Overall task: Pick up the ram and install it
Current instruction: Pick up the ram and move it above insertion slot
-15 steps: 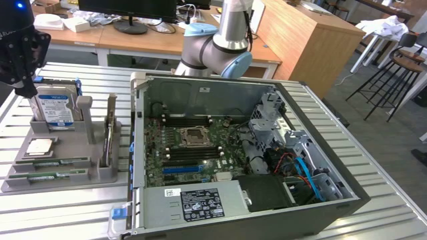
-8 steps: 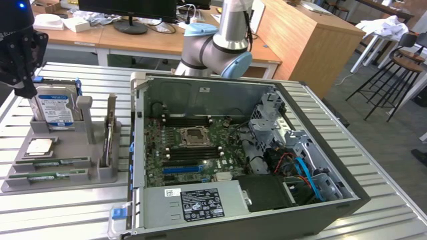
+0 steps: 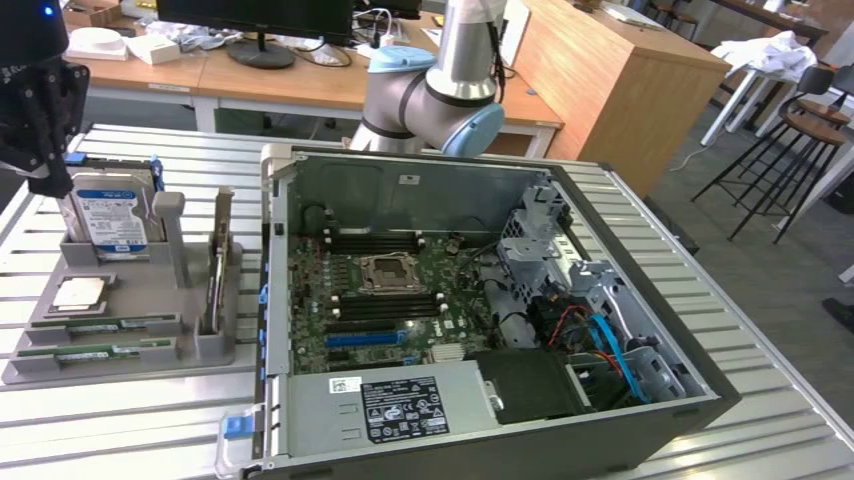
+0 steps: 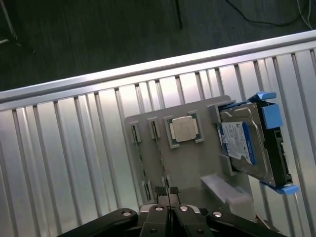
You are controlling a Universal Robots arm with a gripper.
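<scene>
- End effector (image 3: 51,183) (image 4: 168,191): black, fingers pressed fully together, nothing between them. It hangs in the air over the near end of the holder, high above the ram, near the table corner at the exterior view's left.
- Ram (image 3: 100,327) (image 4: 135,134): two long, thin green sticks lying side by side in narrow slots at the near end of the holder. Both are seated in the slots, well apart from the end effector and untouched.
- Holder (image 3: 147,300) (image 4: 197,158): grey moulded tray resting flat on the table, along the edge at the exterior view's left.
- Hard drive (image 3: 110,215) (image 4: 244,143): silver with a blue-and-white label and blue side rails, propped on edge at the holder's far end.
- Processor (image 3: 80,293) (image 4: 185,130): small square silver chip in a recess between the hard drive and the ram.
- Computer case (image 3: 400,175): dark tower lying on its side mid-table, side panel off, just beside the holder.
- Motherboard (image 3: 360,315): green board on the case floor, facing up.
- Table (image 3: 747,330) (image 4: 74,148): ribbed silver metal slats.
- Robot arm (image 3: 441,100): grey and blue joint behind the table's far edge.
</scene>
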